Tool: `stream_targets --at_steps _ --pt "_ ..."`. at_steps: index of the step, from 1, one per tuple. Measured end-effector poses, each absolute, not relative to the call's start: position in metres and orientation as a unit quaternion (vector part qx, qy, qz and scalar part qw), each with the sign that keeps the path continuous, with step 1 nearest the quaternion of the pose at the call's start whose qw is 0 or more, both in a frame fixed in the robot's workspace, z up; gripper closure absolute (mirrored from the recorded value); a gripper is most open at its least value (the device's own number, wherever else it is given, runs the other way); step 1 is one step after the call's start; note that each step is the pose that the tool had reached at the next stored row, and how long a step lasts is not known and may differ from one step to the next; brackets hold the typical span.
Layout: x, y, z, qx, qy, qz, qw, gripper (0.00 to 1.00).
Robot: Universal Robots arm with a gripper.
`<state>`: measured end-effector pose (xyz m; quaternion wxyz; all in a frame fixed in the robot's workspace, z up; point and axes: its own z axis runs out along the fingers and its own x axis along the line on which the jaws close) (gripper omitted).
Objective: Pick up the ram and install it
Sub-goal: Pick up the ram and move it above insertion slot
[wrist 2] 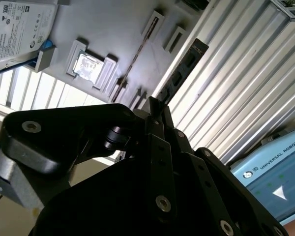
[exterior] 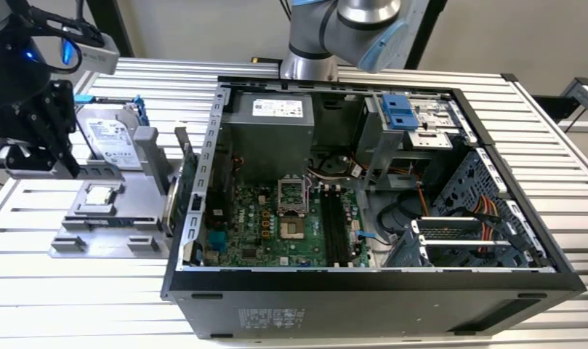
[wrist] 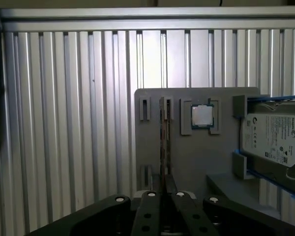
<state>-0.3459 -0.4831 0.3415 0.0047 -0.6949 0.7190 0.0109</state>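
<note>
I see the black claw (exterior: pixel 63 166) hanging over the flat grey plastic tray (wrist: pixel 187 162) at the exterior view's left. Its 2 fingertips are drawn narrow together and grip a ram stick. Another slim, dark, edge-on ram stick (wrist: pixel 163 132) stands in its tray slot, in line with the claw tips in the first wrist view. Beside it lies a small square silver CPU chip (wrist: pixel 202 116), then a silver hard drive (wrist: pixel 273 137). The open black computer case (exterior: pixel 371 291) sits on the ribbed aluminium worktop (exterior: pixel 81 291).

Silver arm (exterior: pixel 307 35), pale-blue caps (exterior: pixel 384 43) — black bolted hand (wrist 2: pixel 157 105)
</note>
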Motion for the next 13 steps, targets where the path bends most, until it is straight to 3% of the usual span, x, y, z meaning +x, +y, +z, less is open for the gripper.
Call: stream_targets --at_steps 13 --pt "-0.3459 -0.4763 0.3523 -0.703 0.711 0.011 0.005 1.0"
